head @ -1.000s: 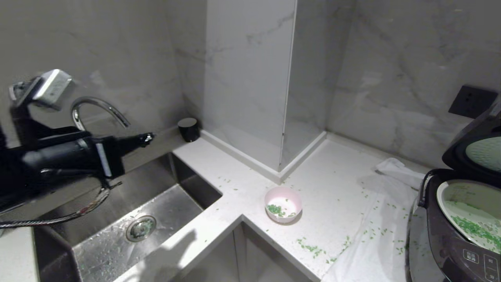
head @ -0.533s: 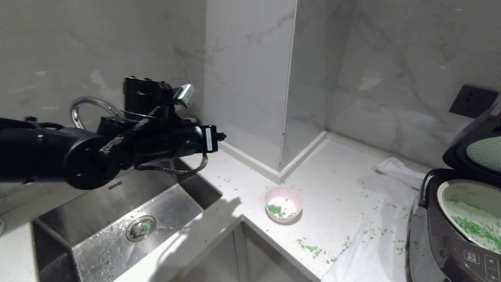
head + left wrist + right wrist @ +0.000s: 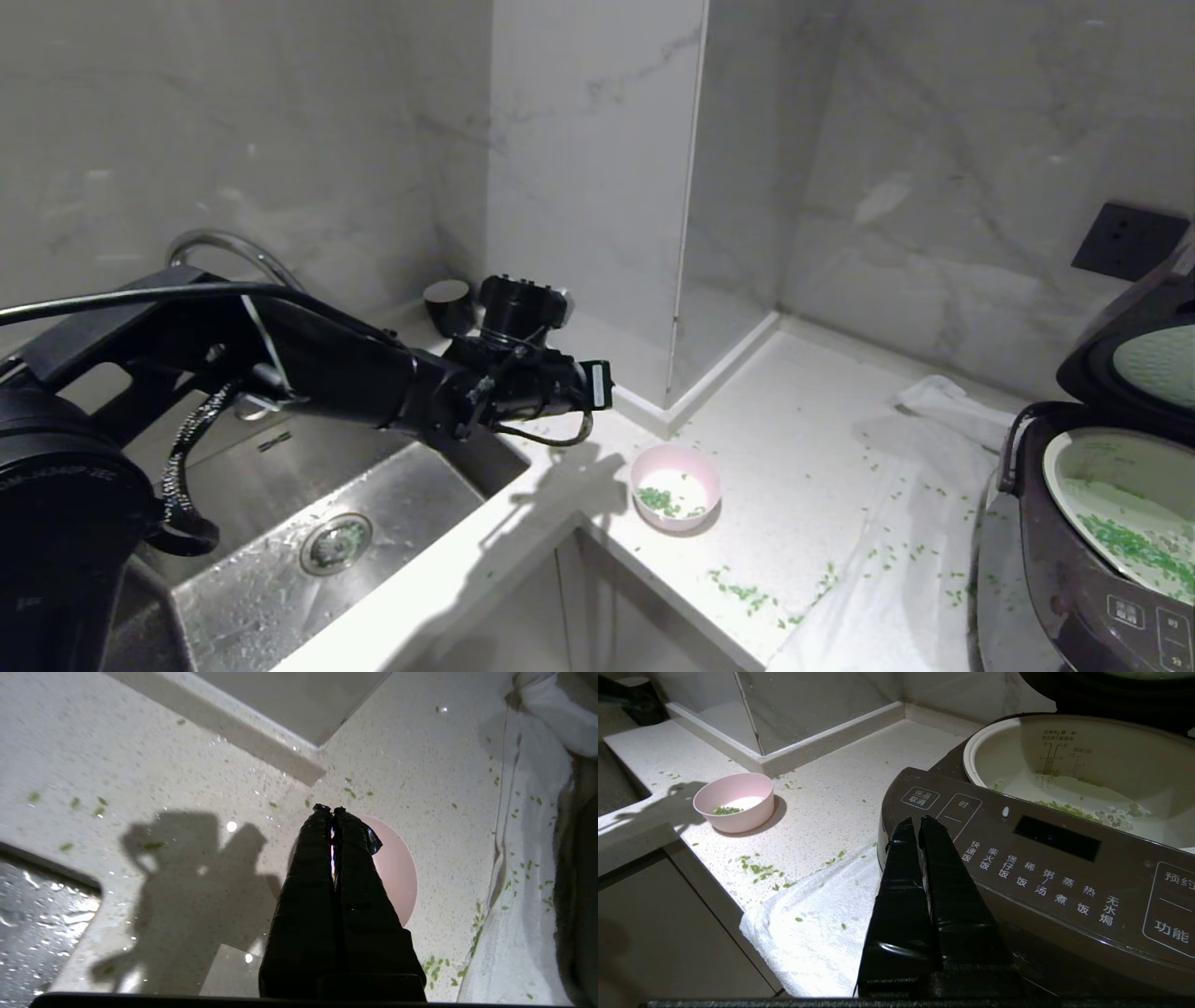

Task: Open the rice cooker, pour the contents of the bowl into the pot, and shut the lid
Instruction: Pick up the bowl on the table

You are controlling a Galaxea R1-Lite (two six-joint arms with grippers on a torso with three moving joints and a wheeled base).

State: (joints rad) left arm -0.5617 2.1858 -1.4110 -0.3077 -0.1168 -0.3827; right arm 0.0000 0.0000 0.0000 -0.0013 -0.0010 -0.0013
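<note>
Ana: Left wrist view first: what is the hand doing?

Ben: The left gripper (image 3: 331,808) has its two black fingers (image 3: 308,858) pressed together with nothing between them. It hangs above the pale speckled counter (image 3: 140,756), and its tips lie over the far edge of the pink bowl (image 3: 397,872), which the fingers partly hide.

Ana: And seen from the head?

Ben: The left arm (image 3: 327,364) reaches across the steel sink (image 3: 373,523) from the left, its wrist ending just up and left of the bowl (image 3: 676,485), clear of it. The bowl stands upright on the counter near the inner corner of the worktop, with a little of the contents (image 3: 659,500), small green bits, lying in its white inside.

Ana: The other arm?

Ben: The right gripper (image 3: 916,821) is pressed shut too, empty, and sits low in front of the rice cooker (image 3: 1017,858), its tips over the left end of the button panel. I cannot tell whether it touches the panel.

Ana: Where is the cooker in the wider scene?

Ben: At the far right edge of the head view. The lid (image 3: 1134,359) is tipped up and back, its pale underside showing. The pot (image 3: 1111,485) sits open inside, with green bits spread over its floor.

Ana: Anything around them?

Ben: A white cloth (image 3: 896,579) lies under and beside the cooker. Loose green flakes (image 3: 747,593) are scattered over the cloth and the counter between bowl and cooker. A dark cup (image 3: 448,306) stands by the wall behind the sink, next to the curved tap (image 3: 219,245).
</note>
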